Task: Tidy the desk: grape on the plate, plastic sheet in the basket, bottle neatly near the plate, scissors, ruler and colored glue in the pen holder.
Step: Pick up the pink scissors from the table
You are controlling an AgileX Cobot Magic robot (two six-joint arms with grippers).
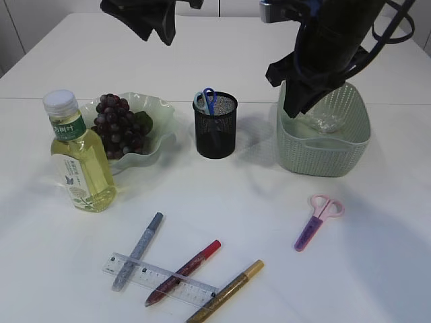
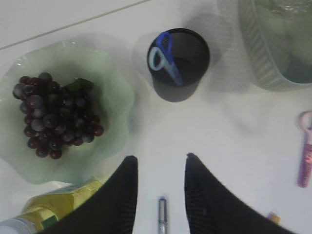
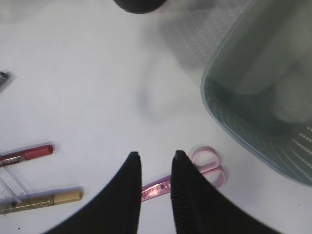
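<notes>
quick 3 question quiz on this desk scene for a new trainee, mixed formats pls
1. True or false: the grapes already sit on the plate.
2. Which scissors are in the pen holder? A) blue scissors B) pink scissors
3. Fill in: the ruler lies on the glue ____.

Key: 1 true; 2 A; 3 pens

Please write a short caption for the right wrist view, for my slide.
Open right gripper hovering above the green basket, pink scissors on the table nearby.
</notes>
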